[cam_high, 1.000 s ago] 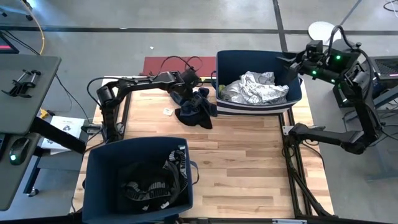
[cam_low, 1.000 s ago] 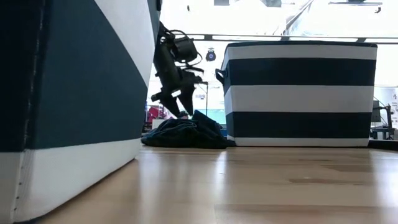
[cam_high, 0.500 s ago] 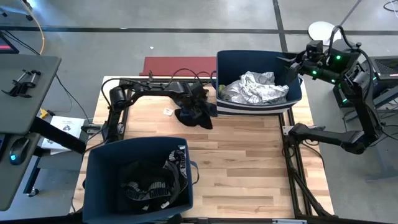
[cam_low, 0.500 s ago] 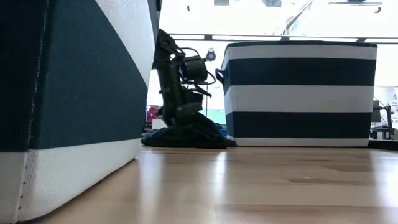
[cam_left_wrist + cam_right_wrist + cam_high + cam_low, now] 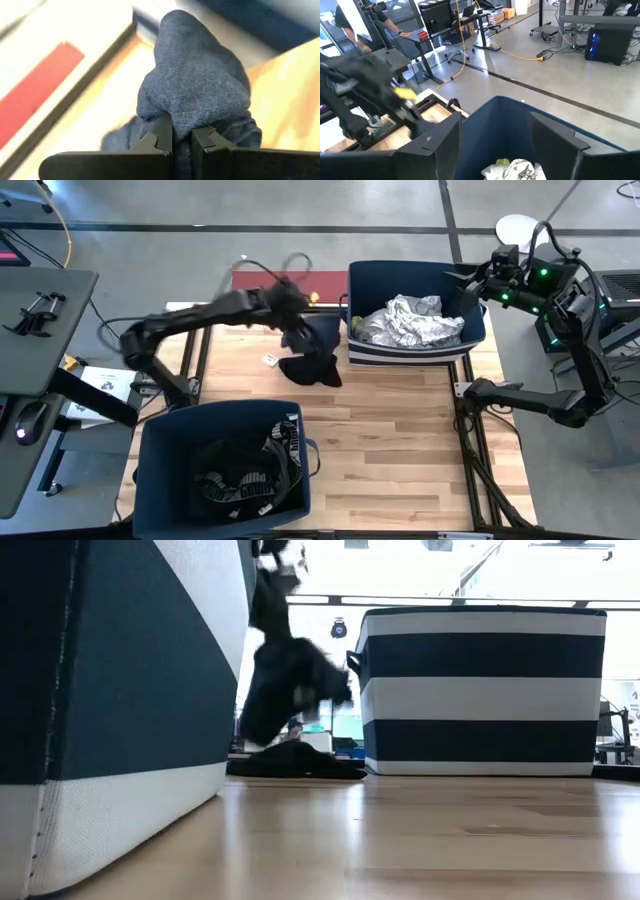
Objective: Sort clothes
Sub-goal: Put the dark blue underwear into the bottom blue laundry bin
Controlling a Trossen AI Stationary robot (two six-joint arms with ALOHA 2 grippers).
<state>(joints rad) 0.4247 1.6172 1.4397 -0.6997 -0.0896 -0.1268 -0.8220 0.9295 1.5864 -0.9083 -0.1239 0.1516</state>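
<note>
The dark blue-grey garment (image 5: 200, 95) shows a fine heathered weave between the black fingers (image 5: 161, 135) of the left pincer (image 5: 182, 137). A second dark garment (image 5: 312, 368) lies on the pale wood table (image 5: 400, 430), mid-frame. The bin (image 5: 485, 690) at right is navy with white bands (its contents (image 5: 412, 320) white and grey patterned). A red board (image 5: 250, 282) sits upper centre.

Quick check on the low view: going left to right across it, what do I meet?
Near striped bin filling the left → dark garment hanging from the left gripper, above another dark garment lying on the table → far striped bin on the right.
</note>
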